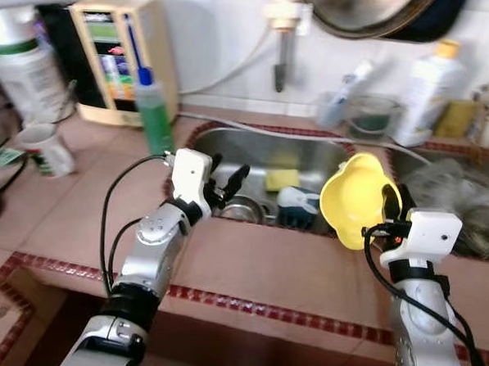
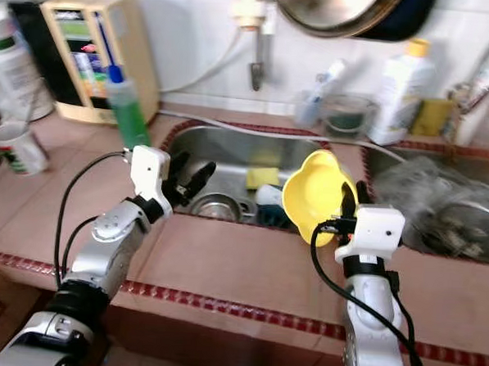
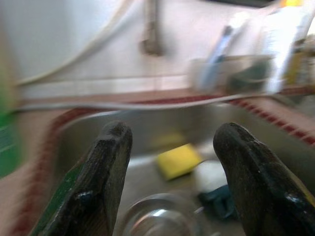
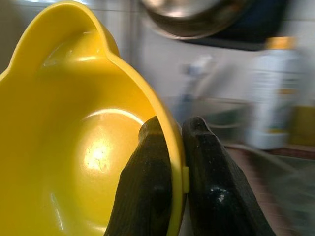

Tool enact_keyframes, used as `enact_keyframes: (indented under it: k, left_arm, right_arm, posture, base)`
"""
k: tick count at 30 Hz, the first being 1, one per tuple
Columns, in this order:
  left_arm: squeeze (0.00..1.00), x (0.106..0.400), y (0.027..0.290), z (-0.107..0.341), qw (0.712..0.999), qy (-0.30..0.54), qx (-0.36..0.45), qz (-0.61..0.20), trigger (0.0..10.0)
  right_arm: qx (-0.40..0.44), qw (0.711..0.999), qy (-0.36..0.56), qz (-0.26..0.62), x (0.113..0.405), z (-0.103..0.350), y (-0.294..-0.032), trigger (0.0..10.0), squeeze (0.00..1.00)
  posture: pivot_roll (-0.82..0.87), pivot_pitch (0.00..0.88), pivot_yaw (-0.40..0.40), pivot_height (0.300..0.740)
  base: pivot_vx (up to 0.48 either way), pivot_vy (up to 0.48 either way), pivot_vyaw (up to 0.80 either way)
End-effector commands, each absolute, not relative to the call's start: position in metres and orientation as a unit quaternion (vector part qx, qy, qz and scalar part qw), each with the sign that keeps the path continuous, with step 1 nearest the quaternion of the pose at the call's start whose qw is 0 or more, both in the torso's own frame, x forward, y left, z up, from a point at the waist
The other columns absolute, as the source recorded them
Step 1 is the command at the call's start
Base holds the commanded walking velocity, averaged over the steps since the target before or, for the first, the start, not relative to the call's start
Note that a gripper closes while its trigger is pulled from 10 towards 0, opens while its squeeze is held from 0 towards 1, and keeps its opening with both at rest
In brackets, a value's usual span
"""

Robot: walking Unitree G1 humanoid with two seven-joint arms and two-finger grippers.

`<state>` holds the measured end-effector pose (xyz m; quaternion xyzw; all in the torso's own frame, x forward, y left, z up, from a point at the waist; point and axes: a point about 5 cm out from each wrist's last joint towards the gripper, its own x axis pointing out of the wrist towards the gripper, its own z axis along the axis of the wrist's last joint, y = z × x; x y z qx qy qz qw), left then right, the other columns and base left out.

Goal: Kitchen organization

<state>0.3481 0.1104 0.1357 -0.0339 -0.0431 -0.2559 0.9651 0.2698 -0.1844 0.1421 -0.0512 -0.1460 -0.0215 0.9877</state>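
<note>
A yellow plastic bowl (image 1: pixel 354 197) is held on its side above the right edge of the steel sink (image 1: pixel 312 154), its rim pinched by my right gripper (image 1: pixel 388 209). The right wrist view shows both black fingers (image 4: pixel 147 196) clamped on the bowl's rim (image 4: pixel 174 162). My left gripper (image 1: pixel 226 182) hovers open over the sink's left side, nothing between its fingers (image 3: pixel 106 182). Inside the sink lie a yellow sponge (image 1: pixel 282 178), a small steel bowl (image 1: pixel 241 207) and a dark teal item (image 1: pixel 296 209).
A green soap bottle (image 1: pixel 155 113) stands left of the sink, with a beige appliance (image 1: pixel 124 54) behind it and a mug (image 1: pixel 48 150) farther left. A tap (image 1: pixel 282 37), a white bottle (image 1: pixel 428 90) and a glass bowl (image 1: pixel 371 116) line the back wall. A second basin (image 1: pixel 457 202) lies right.
</note>
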Motion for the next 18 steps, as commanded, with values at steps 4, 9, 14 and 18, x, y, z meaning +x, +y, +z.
enact_keyframes:
  k: [4,9,14,18]
  left_arm:
    - [0.00,0.349,0.108,0.140,0.965,-0.042,-0.012,-0.257,10.0]
    - [0.00,0.344,0.103,0.153,0.962,-0.052,-0.001,-0.270,10.0]
    - [0.00,0.335,0.100,0.166,0.957,-0.067,-0.009,-0.283,10.0]
    - [0.00,0.326,0.098,0.171,0.951,-0.057,-0.019,-0.302,10.0]
  right_arm:
    - [-0.056,0.988,-0.138,-0.034,0.272,0.144,-0.191,10.0,0.00]
    - [-0.060,0.989,-0.131,-0.039,0.280,0.152,-0.196,10.0,0.00]
    - [-0.047,0.992,-0.115,-0.037,0.287,0.160,-0.195,10.0,0.00]
    - [-0.047,0.991,-0.118,-0.034,0.291,0.169,-0.197,10.0,0.00]
  posture:
    - [-0.22,0.000,0.065,0.740]
    - [-0.21,0.000,0.067,0.740]
    - [-0.21,0.032,0.069,0.740]
    - [-0.20,0.066,0.074,0.740]
  base:
    - [0.000,0.000,0.00]
    - [0.000,0.000,0.00]
    - [0.000,0.000,0.00]
    - [0.000,0.000,0.00]
